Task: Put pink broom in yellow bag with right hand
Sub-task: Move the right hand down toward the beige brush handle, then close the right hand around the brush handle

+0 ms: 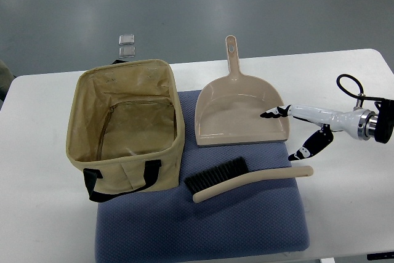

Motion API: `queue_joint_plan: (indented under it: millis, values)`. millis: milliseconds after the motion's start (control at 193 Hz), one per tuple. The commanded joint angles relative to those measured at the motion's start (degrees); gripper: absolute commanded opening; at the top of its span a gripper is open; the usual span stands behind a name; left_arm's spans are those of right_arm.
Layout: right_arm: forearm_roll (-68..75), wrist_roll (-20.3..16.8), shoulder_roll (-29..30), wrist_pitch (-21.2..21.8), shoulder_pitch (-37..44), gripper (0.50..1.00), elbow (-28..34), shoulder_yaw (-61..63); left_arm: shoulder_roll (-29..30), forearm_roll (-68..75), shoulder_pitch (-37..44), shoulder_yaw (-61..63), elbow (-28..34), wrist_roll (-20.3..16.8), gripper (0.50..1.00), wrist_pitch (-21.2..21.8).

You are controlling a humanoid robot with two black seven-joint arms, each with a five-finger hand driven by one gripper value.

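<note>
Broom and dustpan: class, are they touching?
Apart. The top view shows a strip of blue mat between the broom and the dustpan.

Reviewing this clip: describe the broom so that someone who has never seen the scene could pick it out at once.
Find the blue mat on the white table. The broom lies on the mat's near part, below the dustpan and right of the open bag. Unlike the scoop-shaped dustpan, it is a slim curved handle with black bristles at its left end.
</note>
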Motion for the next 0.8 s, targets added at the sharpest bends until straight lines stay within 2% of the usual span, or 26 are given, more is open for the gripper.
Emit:
queue_joint_plan:
  millis: [0, 62, 383, 637, 792]
  values:
    - [-0.06, -0.22, -1.15, -4.63, -0.06, 0.921, 0.65, -3.62, 0.0, 0.0, 0.0, 0.0, 0.0, 0.0, 1.0, 0.01]
    - [0.03, -0.31, -1.51, -6.04, -0.15, 0.921, 1.18, -4.94, 0.0, 0.0, 0.0, 0.0, 0.0, 0.0, 1.0, 0.01]
    - [-0.06, -1.37, -1.42, -6.83, -0.68, 0.921, 4.7, -9.51, 0.0, 0.0, 0.0, 0.0, 0.0, 0.0, 1.0, 0.01]
    - [-4.37, -1.89, -0.98, -11.92, -1.38, 0.917, 4.7, -12.85, 0.0, 0.0, 0.0, 0.0, 0.0, 0.0, 1.0, 0.01]
    - [-5.77, -3.3, -0.8, -13.16, -1.64, 0.911, 4.43, -13.2, 0.0, 0.0, 0.0, 0.0, 0.0, 0.0, 1.0, -0.08]
